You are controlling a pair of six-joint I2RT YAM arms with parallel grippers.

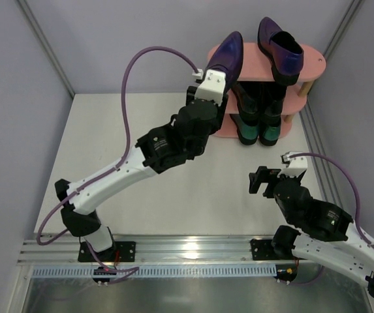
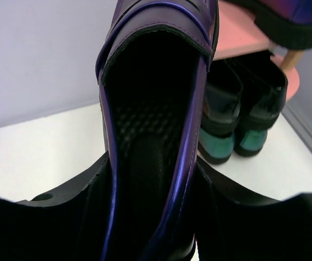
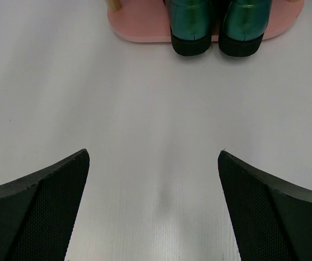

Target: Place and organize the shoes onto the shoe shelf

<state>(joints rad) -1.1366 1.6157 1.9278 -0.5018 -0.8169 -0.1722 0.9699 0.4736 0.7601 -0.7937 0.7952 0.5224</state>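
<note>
My left gripper (image 1: 214,86) is shut on the heel of a metallic purple shoe (image 1: 227,55) and holds it at the left end of the pink shelf's top board (image 1: 311,62), toe pointing away. In the left wrist view the shoe (image 2: 156,109) fills the frame between my fingers (image 2: 68,217). The second purple shoe (image 1: 279,43) rests on the top board at the right. Black shoes (image 1: 260,98) sit on the middle tier, green shoes (image 1: 258,130) on the bottom tier. My right gripper (image 1: 263,180) is open and empty above the table in front of the shelf (image 3: 139,24).
Grey walls stand close behind and beside the shelf. A metal rail (image 1: 173,248) runs along the near table edge by the arm bases. The green shoes' heels (image 3: 191,27) show at the top of the right wrist view.
</note>
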